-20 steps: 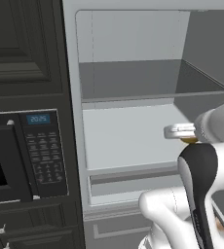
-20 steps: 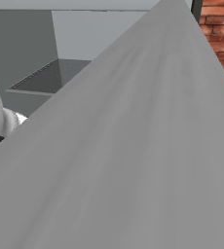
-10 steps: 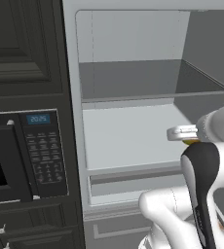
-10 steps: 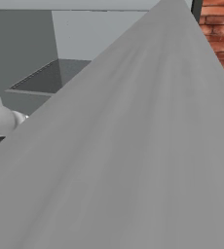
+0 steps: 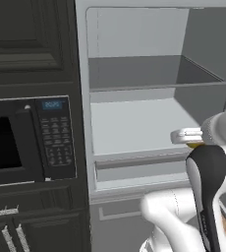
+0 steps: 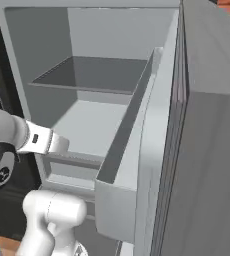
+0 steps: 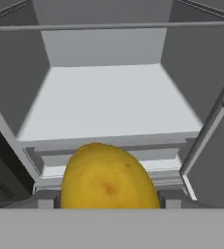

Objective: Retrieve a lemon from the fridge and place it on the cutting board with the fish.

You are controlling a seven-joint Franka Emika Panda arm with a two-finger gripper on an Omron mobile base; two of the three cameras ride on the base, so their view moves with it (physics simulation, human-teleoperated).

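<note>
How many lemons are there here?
1. The lemon sits in the robot's hand, just outside the open fridge. The shelves that show hold none, though parts of the fridge are hidden.

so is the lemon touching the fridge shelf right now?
Apart. In the hand view the lemon sits between the hand's fingers, out in front of the fridge shelf edge, not resting on it.
</note>
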